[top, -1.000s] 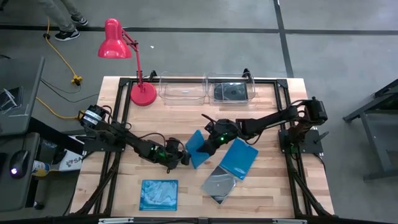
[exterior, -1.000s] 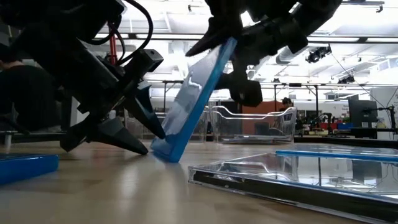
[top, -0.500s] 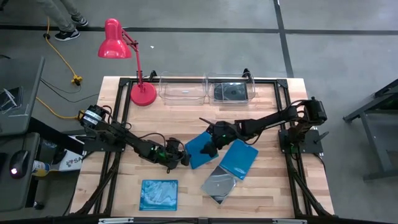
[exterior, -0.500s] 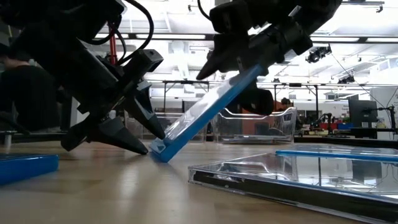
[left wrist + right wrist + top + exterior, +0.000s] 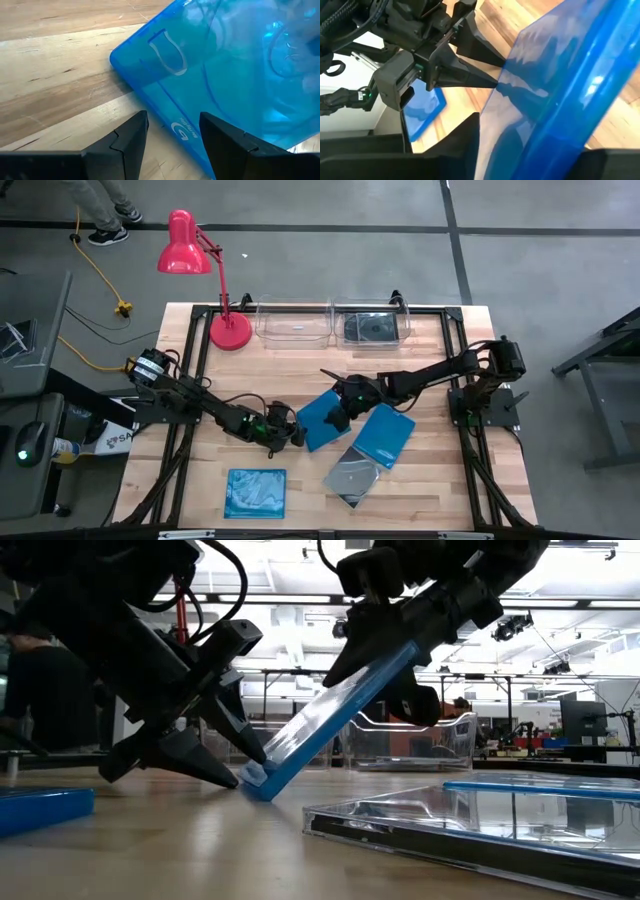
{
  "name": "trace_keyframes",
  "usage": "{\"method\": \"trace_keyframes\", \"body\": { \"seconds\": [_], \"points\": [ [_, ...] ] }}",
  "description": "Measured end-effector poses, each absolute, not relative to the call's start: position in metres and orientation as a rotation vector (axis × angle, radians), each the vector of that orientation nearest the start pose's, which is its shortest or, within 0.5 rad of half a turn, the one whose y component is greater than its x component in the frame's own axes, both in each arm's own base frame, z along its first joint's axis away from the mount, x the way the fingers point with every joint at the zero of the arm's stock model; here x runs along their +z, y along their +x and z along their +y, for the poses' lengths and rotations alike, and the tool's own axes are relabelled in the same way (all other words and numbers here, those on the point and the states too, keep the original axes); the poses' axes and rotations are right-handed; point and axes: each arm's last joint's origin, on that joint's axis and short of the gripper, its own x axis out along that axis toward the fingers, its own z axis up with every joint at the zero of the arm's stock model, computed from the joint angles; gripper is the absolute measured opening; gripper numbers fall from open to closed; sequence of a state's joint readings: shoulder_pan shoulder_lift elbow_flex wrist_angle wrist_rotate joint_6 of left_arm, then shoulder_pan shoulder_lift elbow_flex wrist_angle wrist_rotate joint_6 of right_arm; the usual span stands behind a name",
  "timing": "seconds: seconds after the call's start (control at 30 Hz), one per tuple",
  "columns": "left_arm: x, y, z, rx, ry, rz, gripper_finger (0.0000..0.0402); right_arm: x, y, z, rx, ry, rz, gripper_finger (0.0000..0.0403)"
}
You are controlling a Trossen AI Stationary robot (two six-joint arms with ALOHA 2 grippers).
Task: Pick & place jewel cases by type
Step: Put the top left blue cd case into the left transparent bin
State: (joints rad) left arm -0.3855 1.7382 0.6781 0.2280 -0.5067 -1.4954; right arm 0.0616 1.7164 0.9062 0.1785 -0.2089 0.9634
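Toward the table's left, the left gripper (image 5: 296,436) sits low on the wood, its fingers spread, bracing the lower edge of the tilted, translucent bright blue square plastic jewel case (image 5: 318,420) near mid-table without clasping it. A second ago that case stood much steeper; it now leans lower, so I judge it is being lowered toward the table. Its long axis climbs from the braced lower-left edge up and rightward. At that raised edge the right gripper (image 5: 385,635) has narrowed around the case, though a firm clamp cannot be told.
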Motion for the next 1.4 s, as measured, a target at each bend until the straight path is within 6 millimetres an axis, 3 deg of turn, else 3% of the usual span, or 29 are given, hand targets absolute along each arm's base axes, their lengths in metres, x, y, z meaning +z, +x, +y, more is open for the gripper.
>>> {"method": "trace_keyframes", "body": {
  "seconds": [0.33,0.63,0.83,1.03,1.23,1.4],
  "points": [
    [0.110,0.281,-0.098,0.633,-0.982,0.493,0.0182,0.172,0.347,0.027,-0.066,0.952,0.712,0.0066],
    [0.126,0.265,-0.091,0.717,-0.896,0.529,0.0182,0.172,0.347,0.027,-0.045,0.947,0.720,0.0033],
    [0.151,0.243,-0.079,0.816,-0.799,0.514,0.0182,0.173,0.347,0.031,-0.005,0.931,0.721,0.0011],
    [0.195,0.212,-0.063,0.882,-0.724,0.382,0.0182,0.178,0.349,0.036,0.055,0.928,0.692,0.0002],
    [0.229,0.190,-0.052,0.822,-0.640,0.306,0.0182,0.194,0.357,0.038,0.175,0.901,0.529,0.0001],
    [0.238,0.183,-0.050,0.781,-0.590,0.318,0.0182,0.211,0.361,0.038,0.278,0.889,0.364,0.0001]
  ]
}}
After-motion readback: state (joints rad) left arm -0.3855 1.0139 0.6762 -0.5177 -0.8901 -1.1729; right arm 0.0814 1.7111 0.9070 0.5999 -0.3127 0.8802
